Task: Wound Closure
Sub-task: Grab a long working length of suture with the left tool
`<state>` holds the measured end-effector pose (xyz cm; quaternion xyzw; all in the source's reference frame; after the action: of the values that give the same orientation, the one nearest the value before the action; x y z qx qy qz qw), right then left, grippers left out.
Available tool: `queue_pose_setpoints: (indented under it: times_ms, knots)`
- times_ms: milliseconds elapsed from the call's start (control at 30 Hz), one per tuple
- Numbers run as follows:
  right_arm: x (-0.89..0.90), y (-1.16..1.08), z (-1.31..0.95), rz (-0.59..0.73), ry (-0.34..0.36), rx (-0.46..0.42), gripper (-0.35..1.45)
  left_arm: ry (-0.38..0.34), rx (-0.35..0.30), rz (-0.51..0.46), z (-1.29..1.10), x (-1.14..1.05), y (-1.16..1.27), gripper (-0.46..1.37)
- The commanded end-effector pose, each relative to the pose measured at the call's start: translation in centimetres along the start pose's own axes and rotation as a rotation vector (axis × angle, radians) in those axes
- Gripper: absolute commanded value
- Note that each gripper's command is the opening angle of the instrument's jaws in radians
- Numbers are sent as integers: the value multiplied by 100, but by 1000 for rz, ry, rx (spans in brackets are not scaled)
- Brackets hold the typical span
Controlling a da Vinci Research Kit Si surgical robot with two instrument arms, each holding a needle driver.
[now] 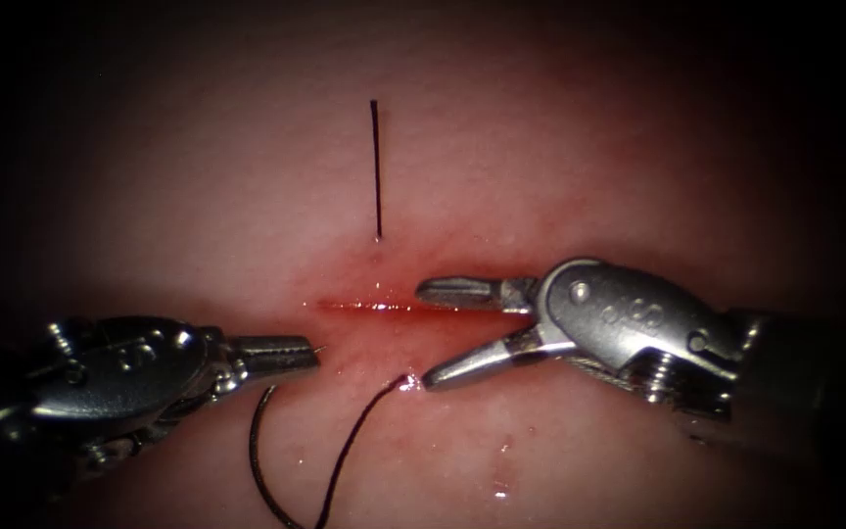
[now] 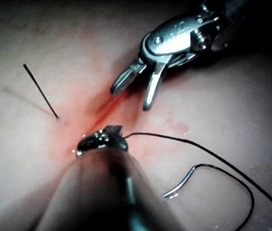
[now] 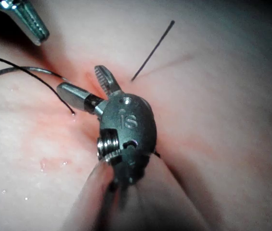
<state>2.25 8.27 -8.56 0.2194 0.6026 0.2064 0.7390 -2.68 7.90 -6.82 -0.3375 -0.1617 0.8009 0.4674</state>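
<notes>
Endoscope view: right tool at 3 o'clock, 2 jaws spread wide astride the cut, holding nothing; left tool at 8 o'clock, jaws closed on nothing; the thread enters the tissue just below the cut, a cut end standing at 12. Left wrist view: needle lies free on the tissue, held by neither tool. Right wrist view: open jaws near the thread; my guess, a snag could pull the stitch.
</notes>
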Motion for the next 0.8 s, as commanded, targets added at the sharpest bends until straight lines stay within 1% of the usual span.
queue_pose_setpoints:
  times_ms: [33, 133, 200, 300, 433, 500, 800]
  knots:
    - [1, -1, -1, 0, 0, -2, 61, -2, -5, 0, -1, 1, -1, -24]
    - [2, -1, -2, 2, 1, -5, 62, -2, -5, 0, -1, 1, 0, -25]
    - [3, -2, -3, 2, 1, -9, 63, -2, -5, -1, -2, 1, 1, -22]
    - [0, -8, -3, 0, 0, -6, 64, -2, -4, 9, -3, 2, 4, -22]
    - [-2, -12, -4, -1, -1, -2, 63, -1, -3, 7, -1, 2, 5, -27]
    - [-1, -11, -5, -1, 0, -3, 63, -1, -2, 7, 0, 3, 6, -25]
    - [2, -8, -7, -3, 1, -12, 63, 2, -5, 44, 0, 0, 10, -35]
